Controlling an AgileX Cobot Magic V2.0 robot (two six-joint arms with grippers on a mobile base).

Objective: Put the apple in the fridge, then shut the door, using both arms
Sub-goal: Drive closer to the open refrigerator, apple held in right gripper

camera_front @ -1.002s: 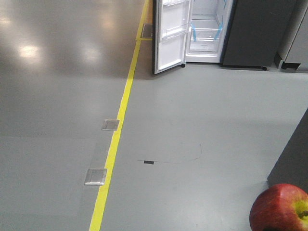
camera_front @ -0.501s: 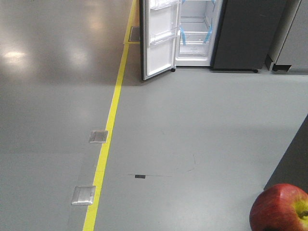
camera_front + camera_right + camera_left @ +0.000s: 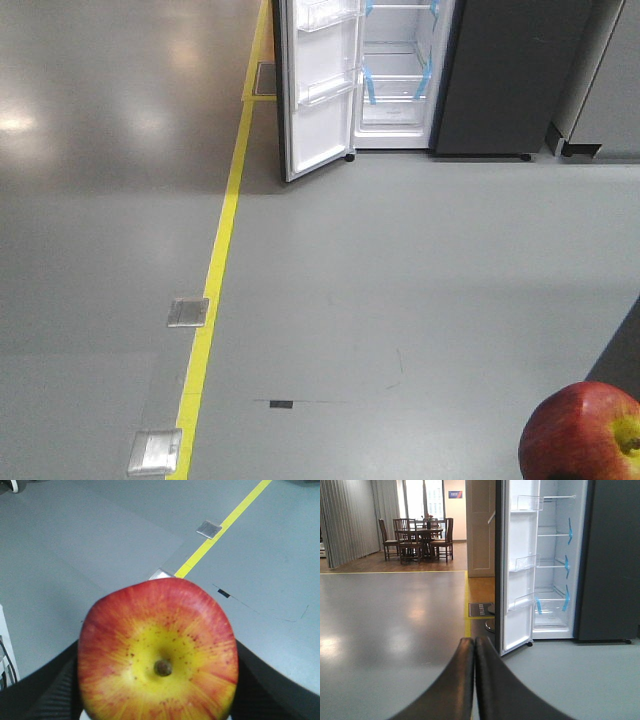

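Observation:
The red and yellow apple (image 3: 158,652) fills the right wrist view, its stem dimple facing the camera, and my right gripper (image 3: 158,680) is shut on it with a black finger on each side. It also shows at the bottom right of the front view as the apple (image 3: 585,432). The fridge (image 3: 400,70) stands open far ahead, white shelves and blue tape visible. Its door (image 3: 315,85) swings out to the left. In the left wrist view the fridge (image 3: 552,560) and door (image 3: 517,570) are ahead and to the right. My left gripper (image 3: 474,642) is shut, empty.
A yellow floor line (image 3: 215,270) runs toward the fridge's left side, with metal floor plates (image 3: 188,312) beside it. A dark grey cabinet (image 3: 505,70) stands right of the fridge. A dark panel (image 3: 620,355) edges the right. A dining table with chairs (image 3: 417,540) is far left.
The fridge and its door have slid lower and leftward in the front view and look nearer; floor plates and yellow line moved down the frame. The apple stays at the bottom right.

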